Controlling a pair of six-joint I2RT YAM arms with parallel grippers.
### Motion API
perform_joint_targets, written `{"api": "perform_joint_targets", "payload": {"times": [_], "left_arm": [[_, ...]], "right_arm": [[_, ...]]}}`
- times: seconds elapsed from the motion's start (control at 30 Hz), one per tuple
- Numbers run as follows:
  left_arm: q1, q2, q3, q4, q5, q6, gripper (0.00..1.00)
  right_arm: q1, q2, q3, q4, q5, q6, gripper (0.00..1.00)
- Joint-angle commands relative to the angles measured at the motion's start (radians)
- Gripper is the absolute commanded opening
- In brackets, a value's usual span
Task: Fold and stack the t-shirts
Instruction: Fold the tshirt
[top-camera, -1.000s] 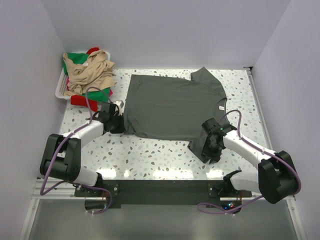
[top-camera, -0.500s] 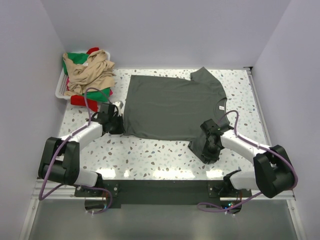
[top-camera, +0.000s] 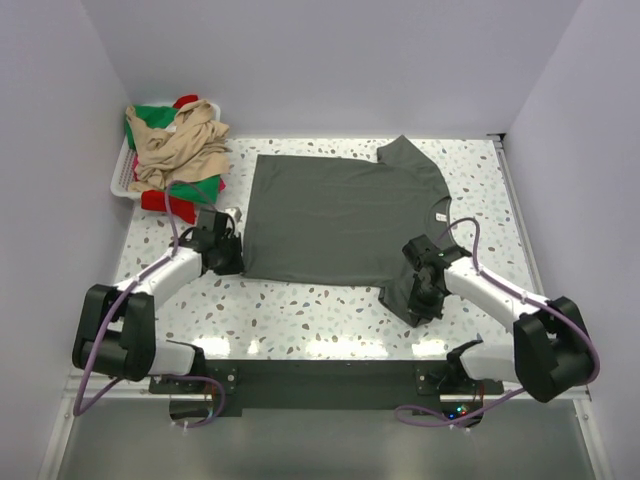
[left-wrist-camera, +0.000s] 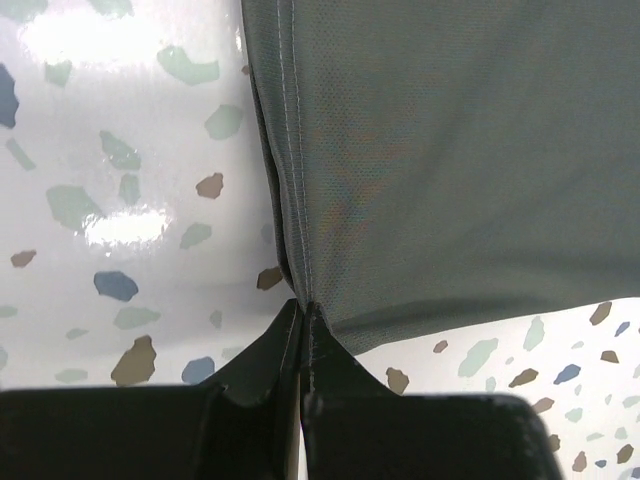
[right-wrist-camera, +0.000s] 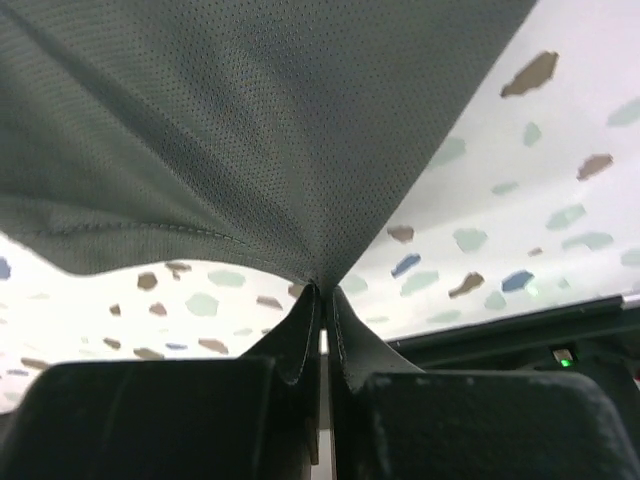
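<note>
The dark grey t-shirt (top-camera: 340, 215) lies spread on the speckled table, its neck with the small white label (top-camera: 440, 215) at the right. My left gripper (top-camera: 232, 258) is shut on the shirt's near left hem corner; the left wrist view shows the cloth (left-wrist-camera: 430, 170) pinched at the fingertips (left-wrist-camera: 302, 312). My right gripper (top-camera: 420, 300) is shut on the near right sleeve (top-camera: 400, 292); the right wrist view shows the cloth (right-wrist-camera: 250, 130) running into the closed tips (right-wrist-camera: 322, 290). Beige (top-camera: 180, 145), green (top-camera: 150, 115) and red (top-camera: 165, 200) shirts are heaped in the basket.
A white plastic basket (top-camera: 118, 178) stands at the back left corner. White walls close in the left, back and right. A dark rail (top-camera: 320, 380) with the arm bases runs along the near edge.
The left gripper has drawn the grey shirt slightly left and toward the near side; its left edge now lies straighter. Both grippers are now shut on the cloth.
</note>
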Motion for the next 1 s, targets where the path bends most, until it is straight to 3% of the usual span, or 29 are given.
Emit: {"api": "perform_joint_targets", "payload": {"times": [0.0,0.53,0.97], "left_arm": [[0.008,-0.059,-0.01,-0.066,-0.033,-0.055,0.0],[0.008,-0.194,-0.023,-0.235,0.005,-0.158,0.0],[0.008,-0.069,0.145,-0.201,0.019,-0.128,0.0]], "right_arm": [[0.001,-0.058,0.073,-0.149,-0.007,-0.038,0.0],[0.007,-0.219,0.166,-0.392,-0.104,-0.021,0.0],[-0.022,-0.071,0.388,-0.271,0.046,-0.008,0.0]]}}
